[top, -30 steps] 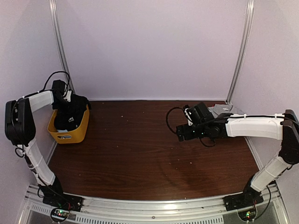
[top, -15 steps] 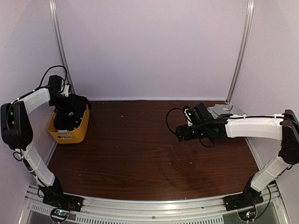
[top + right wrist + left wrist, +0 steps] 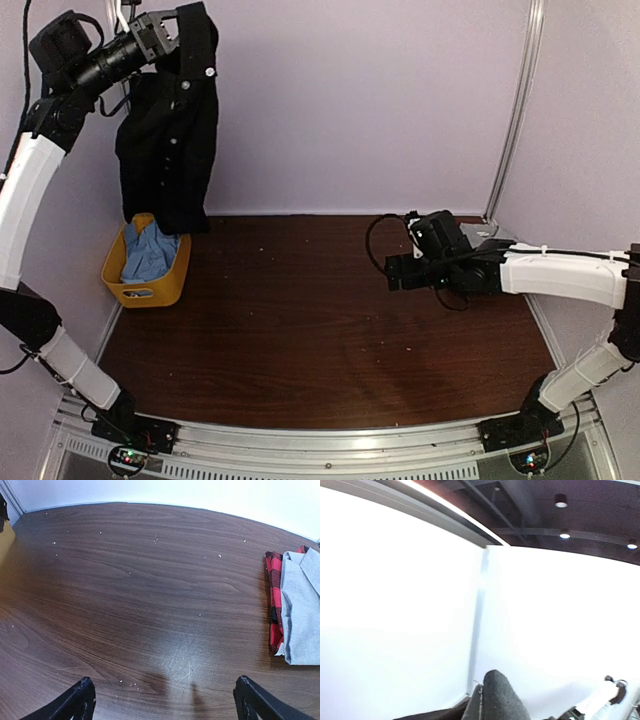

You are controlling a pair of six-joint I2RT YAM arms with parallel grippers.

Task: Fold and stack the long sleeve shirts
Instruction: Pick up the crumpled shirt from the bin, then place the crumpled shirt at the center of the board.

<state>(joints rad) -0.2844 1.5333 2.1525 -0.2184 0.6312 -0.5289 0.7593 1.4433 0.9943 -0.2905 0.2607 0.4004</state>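
Black long sleeve shirt (image 3: 168, 150) hangs above the yellow basket (image 3: 150, 292) at the table's ten o'clock corner. Your left gripper (image 3: 165, 30) holds it, jaws closed tight on a bunch of cloth. Long axis runs plumb, from the grip down to the lower edge near the basket rim; which end is uppermost cannot be determined. Step in hand, by my reading: retrieval, with folding not begun. Next move calls for carrying it toward the middle and laying it flat on the table (image 3: 300, 330). Your right gripper (image 3: 392, 272) stands wide at three o'clock, holding nothing, placed to take a second corner. Folded grey shirt (image 3: 302, 605) lies at two o'clock.
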